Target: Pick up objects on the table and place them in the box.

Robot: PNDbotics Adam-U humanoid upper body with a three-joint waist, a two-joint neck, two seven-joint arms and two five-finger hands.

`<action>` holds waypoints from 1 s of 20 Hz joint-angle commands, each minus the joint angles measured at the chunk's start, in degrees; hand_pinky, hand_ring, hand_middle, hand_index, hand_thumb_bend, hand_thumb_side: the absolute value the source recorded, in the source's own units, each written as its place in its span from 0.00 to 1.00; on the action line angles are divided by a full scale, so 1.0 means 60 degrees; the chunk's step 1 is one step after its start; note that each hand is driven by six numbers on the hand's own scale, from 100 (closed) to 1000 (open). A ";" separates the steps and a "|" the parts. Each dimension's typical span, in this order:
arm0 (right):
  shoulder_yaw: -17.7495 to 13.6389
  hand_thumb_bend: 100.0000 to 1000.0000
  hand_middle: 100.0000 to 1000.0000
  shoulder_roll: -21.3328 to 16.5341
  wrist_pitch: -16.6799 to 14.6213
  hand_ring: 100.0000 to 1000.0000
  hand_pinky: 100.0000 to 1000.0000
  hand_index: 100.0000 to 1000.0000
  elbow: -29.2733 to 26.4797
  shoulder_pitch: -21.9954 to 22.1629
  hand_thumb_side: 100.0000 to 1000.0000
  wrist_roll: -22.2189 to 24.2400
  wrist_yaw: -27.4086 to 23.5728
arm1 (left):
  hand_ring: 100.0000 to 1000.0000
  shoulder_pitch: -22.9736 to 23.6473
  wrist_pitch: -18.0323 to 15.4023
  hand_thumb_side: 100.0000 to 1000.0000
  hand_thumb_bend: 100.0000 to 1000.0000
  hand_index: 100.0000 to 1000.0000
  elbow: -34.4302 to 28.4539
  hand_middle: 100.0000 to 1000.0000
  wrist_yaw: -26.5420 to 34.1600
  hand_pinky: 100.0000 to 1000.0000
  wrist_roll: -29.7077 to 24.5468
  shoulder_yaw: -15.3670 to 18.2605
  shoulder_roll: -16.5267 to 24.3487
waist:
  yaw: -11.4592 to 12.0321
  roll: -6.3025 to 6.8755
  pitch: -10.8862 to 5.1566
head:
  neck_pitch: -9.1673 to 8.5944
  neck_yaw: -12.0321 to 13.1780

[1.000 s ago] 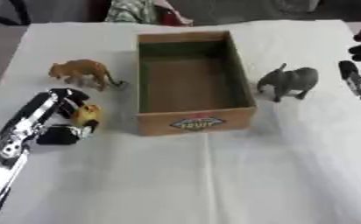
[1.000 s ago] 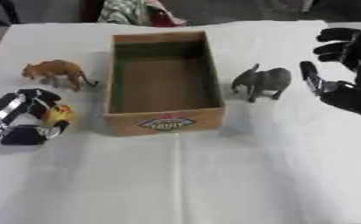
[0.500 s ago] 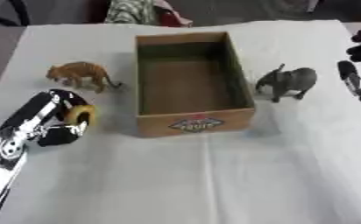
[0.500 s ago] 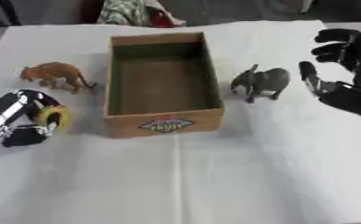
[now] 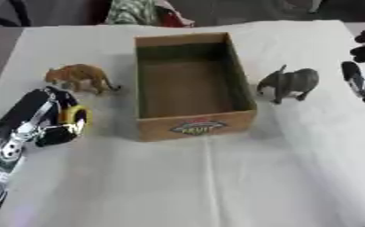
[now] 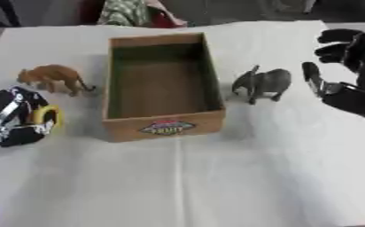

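Box (image 5: 190, 86) is empty so far: the elephant (image 6: 262, 83) and tiger (image 5: 79, 78) both sit on the table (image 5: 216, 186), left hand (image 5: 55, 126) grasping something yellow, right hand (image 6: 348, 84) open nearby.

One box (image 5: 193, 126), two toy animals (orange one (image 5: 81, 77), grey elephant (image 5: 289, 82)).

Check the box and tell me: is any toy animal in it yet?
No. The box shows only its bare floor; the elephant stands to its right and the orange animal to its left.
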 commanded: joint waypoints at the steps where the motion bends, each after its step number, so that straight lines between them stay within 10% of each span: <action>1: -0.0088 0.19 0.69 -0.0285 0.0000 0.68 0.69 0.77 -0.0106 -0.0095 0.00 -0.0035 -0.0039 | 0.23 -0.0318 0.0044 0.11 0.00 0.30 -0.0564 0.18 -0.0079 0.41 0.0269 0.0283 0.0324 | 0.0000 0.0015 -0.0205 | -0.0036 -0.0038; 9: -0.0053 0.19 0.69 -0.0283 -0.0004 0.68 0.69 0.77 -0.0097 -0.0083 0.00 -0.0003 -0.0058 | 0.22 -0.1670 0.0093 0.10 0.00 0.30 -0.1095 0.18 0.0308 0.41 0.0367 0.0180 0.0489 | -0.0061 0.0003 -0.0280 | -0.0036 -0.0005; 20: 0.0159 0.20 0.69 -0.0163 -0.0028 0.68 0.69 0.77 -0.0085 -0.0173 0.00 0.0213 -0.0116 | 0.23 -0.4268 -0.0325 0.10 0.00 0.31 0.1030 0.19 0.0798 0.40 -0.0142 -0.0841 -0.0572 | -0.0438 -0.0056 -0.0294 | -0.0087 0.0284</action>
